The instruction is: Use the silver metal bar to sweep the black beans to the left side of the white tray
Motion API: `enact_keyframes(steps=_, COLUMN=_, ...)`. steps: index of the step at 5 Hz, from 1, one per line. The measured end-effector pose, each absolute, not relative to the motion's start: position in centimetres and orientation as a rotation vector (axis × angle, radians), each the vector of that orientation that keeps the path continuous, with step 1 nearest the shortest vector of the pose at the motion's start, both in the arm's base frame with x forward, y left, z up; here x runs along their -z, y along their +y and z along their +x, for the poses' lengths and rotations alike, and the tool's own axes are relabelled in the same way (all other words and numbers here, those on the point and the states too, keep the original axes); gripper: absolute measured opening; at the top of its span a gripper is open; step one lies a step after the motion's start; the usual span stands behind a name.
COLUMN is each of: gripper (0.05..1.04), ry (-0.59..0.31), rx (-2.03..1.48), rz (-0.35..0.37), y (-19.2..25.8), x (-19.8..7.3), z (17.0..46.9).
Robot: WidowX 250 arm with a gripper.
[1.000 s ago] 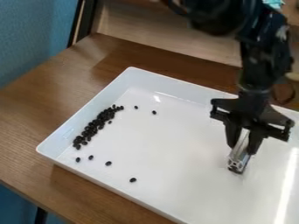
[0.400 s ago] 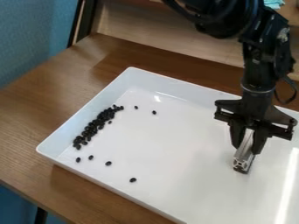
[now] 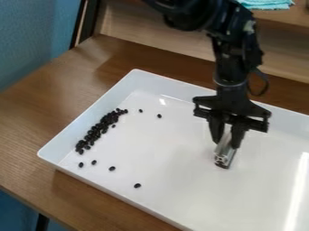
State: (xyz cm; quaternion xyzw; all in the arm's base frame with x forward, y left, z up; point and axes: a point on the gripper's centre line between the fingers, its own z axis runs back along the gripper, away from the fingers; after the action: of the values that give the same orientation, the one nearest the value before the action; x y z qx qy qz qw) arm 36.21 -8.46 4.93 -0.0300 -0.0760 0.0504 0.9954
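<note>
Closed on a silvery metal bar, the jaws of the gripper (image 3: 226, 142) pinch its upper part, leaving the lower end angled down over the floor of the tray. The wooden table (image 3: 36, 122) and the big white tray (image 3: 181, 90) have not shifted. Over the tray's far side, the black arm (image 3: 232, 58) has swung leftward in the view, carrying the gripper with it. The metal bar (image 3: 223, 155) has gone along, still held — its lower end seems at or just above the tray floor, though I can't be sure of contact. The curved heap of small black beans (image 3: 96, 130) by the tray's left wall looks unchanged, as do the few loose beans (image 3: 112, 168) near it. So the bar is now closer to the beans — still well apart — and, as I judge it, the move has carried the tool without yet disturbing them.
</note>
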Motion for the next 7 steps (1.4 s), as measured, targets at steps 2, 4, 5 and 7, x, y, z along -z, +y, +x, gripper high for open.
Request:
enact_keyframes(steps=2, gripper=0.33, ry=-0.149, rx=-0.193, rz=-0.075, y=-4.1, x=-4.8, z=35.7)
enact_keyframes(steps=4, gripper=0.33, ry=-0.156, rx=-0.31, rz=-0.086, y=-0.6, x=-4.7, z=34.7)
enact_keyframes(steps=5, gripper=0.331, ry=-0.153, rx=-0.342, rz=-0.078, y=1.8, x=-4.8, z=33.8)
enact_keyframes(steps=7, gripper=0.331, ry=-0.136, rx=-0.324, rz=-0.042, y=5.0, x=-4.7, z=31.3)
